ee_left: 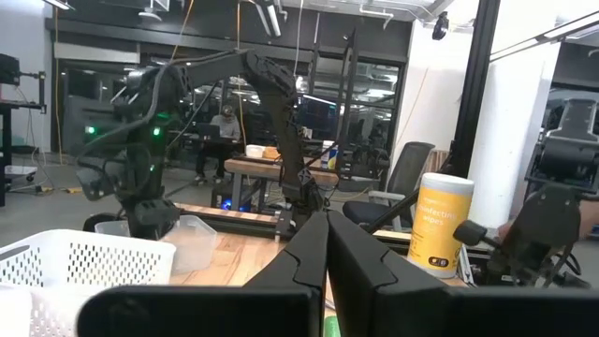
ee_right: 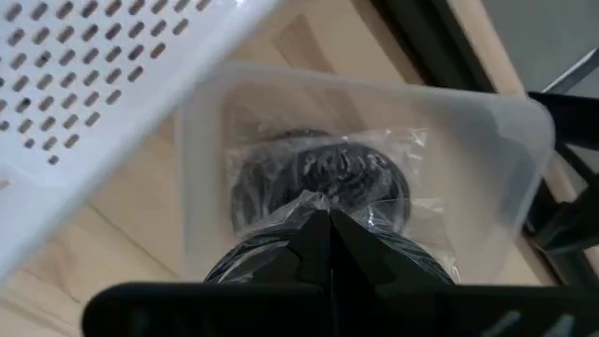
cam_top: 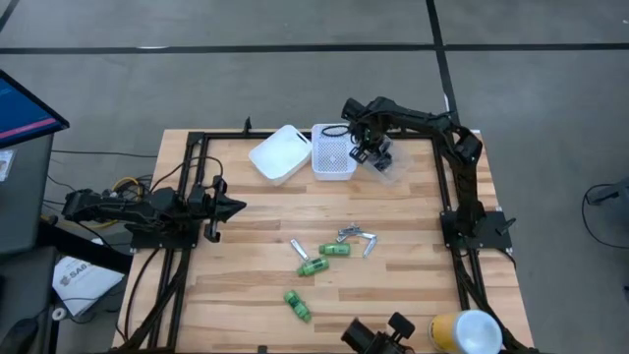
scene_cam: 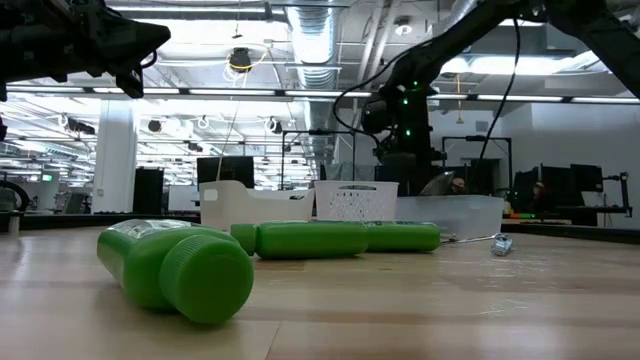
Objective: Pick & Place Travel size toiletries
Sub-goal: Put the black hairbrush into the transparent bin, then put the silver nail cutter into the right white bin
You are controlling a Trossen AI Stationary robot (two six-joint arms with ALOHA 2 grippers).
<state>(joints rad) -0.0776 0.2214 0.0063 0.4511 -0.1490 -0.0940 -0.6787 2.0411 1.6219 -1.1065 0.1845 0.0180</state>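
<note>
My right gripper [cam_top: 368,149] hangs over the clear tub [cam_top: 390,165] at the table's far edge, shut on the clear film around a flat round black pot [ee_right: 253,257]. A second wrapped black pot [ee_right: 318,173] lies on the tub's floor [ee_right: 449,150]. Three green bottles [cam_top: 336,250] [cam_top: 313,265] [cam_top: 297,305] and slim silvery tubes [cam_top: 298,248] [cam_top: 356,235] lie on the wood in the middle of the table. In the low view the nearest green bottle [scene_cam: 175,268] lies on its side. My left gripper [cam_top: 232,206] waits shut near the left edge, touching nothing. My right gripper comes from above, pointing down, and has the wrapped black pot's film between its shut fingers [ee_right: 309,245], with crinkled film [ee_right: 304,201] at the tips. The fingers cover the place of contact. The pot is lifted clear, above the tub's inside.
Two white bins stand by the tub at the far edge: a perforated one [cam_top: 332,152] and a plain one [cam_top: 279,153] tilted beside it. A yellow canister [cam_top: 462,329] stands at the near right corner. Bare wood lies between the left arm and the toiletries.
</note>
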